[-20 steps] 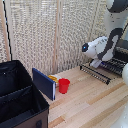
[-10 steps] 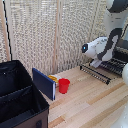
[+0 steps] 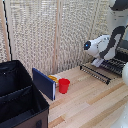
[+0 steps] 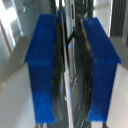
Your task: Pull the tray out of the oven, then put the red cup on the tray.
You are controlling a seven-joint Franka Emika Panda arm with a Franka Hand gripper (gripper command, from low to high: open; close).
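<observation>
The red cup stands upright on the wooden table, near the middle of the exterior view. The oven sits at that view's right edge, mostly hidden by my white arm, with its door folded down flat. The ribbed dark tray shows above the door. My gripper hangs at the tray's front edge. In the blurred wrist view my gripper has its blue fingers close together, with a thin dark edge, apparently the tray, pinched between them.
A big black open bin fills the exterior view's lower left. A blue panel leans beside it, and a yellow-orange item lies just behind the cup. A slatted blind backs the table.
</observation>
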